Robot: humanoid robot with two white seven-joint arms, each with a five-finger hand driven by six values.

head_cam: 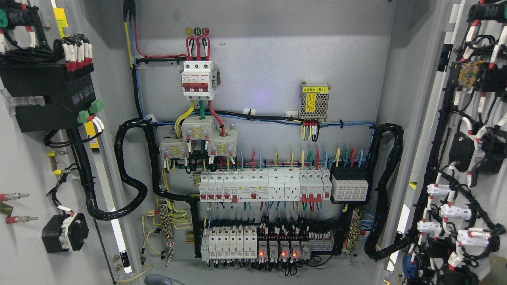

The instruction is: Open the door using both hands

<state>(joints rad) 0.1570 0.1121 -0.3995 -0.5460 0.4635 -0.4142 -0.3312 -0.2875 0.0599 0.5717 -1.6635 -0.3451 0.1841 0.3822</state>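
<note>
Inside open cabinet (261, 35): breakers (245, 186), wiring (130, 170).

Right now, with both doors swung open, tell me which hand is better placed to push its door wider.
I can't tell. The right hand is out of view. The left hand barely shows at the bottom edge, away from the left door.

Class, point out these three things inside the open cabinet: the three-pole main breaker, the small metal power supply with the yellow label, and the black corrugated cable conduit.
main breaker (198, 79), head view, white front face.
power supply (314, 103), head view, perforated metal cover.
cable conduit (119, 158), head view, left loop.
</note>
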